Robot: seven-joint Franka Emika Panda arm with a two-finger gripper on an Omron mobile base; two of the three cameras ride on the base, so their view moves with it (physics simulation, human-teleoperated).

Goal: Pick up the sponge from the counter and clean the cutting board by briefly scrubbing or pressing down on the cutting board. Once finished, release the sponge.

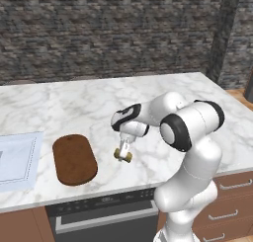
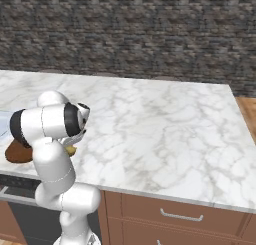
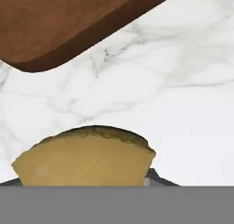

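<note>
Gripper (image 1: 123, 153) closed on sponge (image 1: 123, 155), lifted off counter (image 1: 148, 98). Sponge likely light, soft, squashy; mid-body pinch suits. Cutting board (image 1: 74, 159) at 9 o'clock.

Even, bright, diffuse rendered light with no glare leaves only faint soft shadows on the white table (image 1: 89, 107), while coarse resolution blurs edges slightly, most in the hand view.

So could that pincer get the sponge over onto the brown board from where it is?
Probably yes. The pincer holds the sponge beside the board, and only bare marble counter lies between them. Nothing seems to block the way.
</note>
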